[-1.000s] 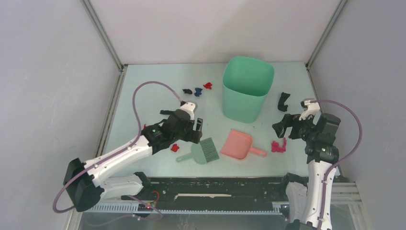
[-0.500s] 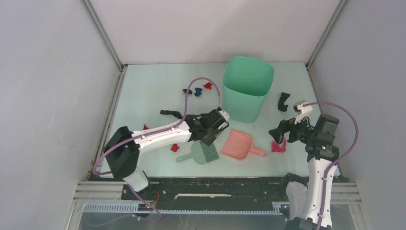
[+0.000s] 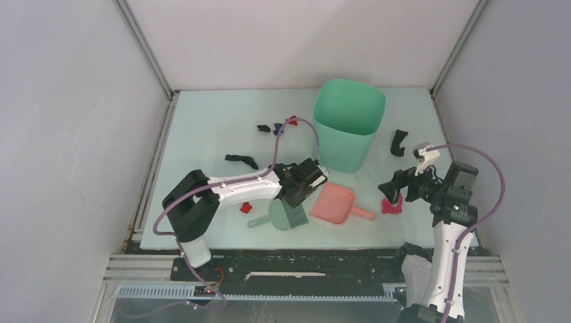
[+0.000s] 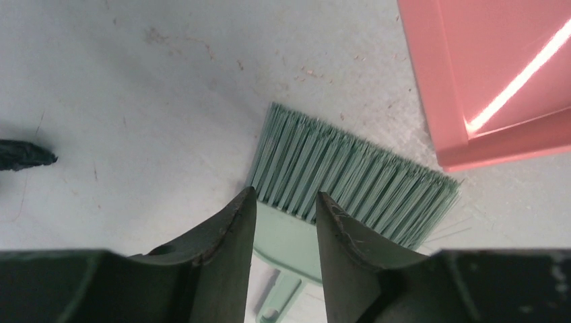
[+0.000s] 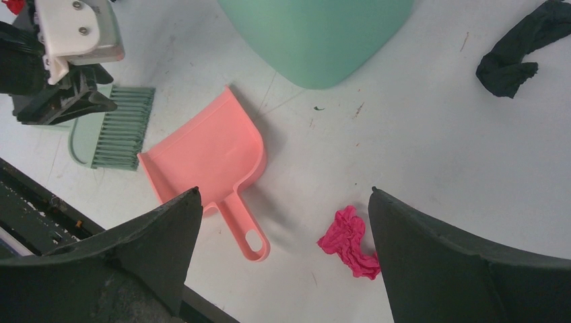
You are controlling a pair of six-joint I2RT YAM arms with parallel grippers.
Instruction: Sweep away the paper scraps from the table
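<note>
The job has hardly begun, I think. No scrap is in the dustpan (image 5: 205, 151), and I see none in the bin (image 3: 348, 124) at 1 o'clock. The scraps all lie on the counter (image 3: 202, 121). A black bit (image 3: 263, 128), a blue bit (image 3: 278, 130) and a red bit (image 3: 292, 121) sit close together at 11 o'clock. A black strip (image 3: 241, 159) lies at 9. A small red scrap (image 3: 246, 207) lies at 8, right by my left arm. A black scrap (image 5: 515, 57) lies at 3 and a pink scrap (image 5: 350, 241) at 4.

My left tool (image 4: 283, 205) is low over the brush (image 4: 350, 178) at 6 o'clock. Its jaws are part way open, one at the brush's edge and one over the middle of its back, just behind the bristles. I cannot tell if they touch it. My guess is that I am only getting ready to pick it up.

The dustpan lies flat at 5, just beside the brush, and nothing holds it. My right tool (image 5: 284, 193) is wide open and holds nothing. It hangs above the counter between the dustpan's handle and the pink scrap.

So nearly all of the work is left: grab the brush, take the dustpan, sweep up each scrap.

I find no words, names or stickers to read on anything.
</note>
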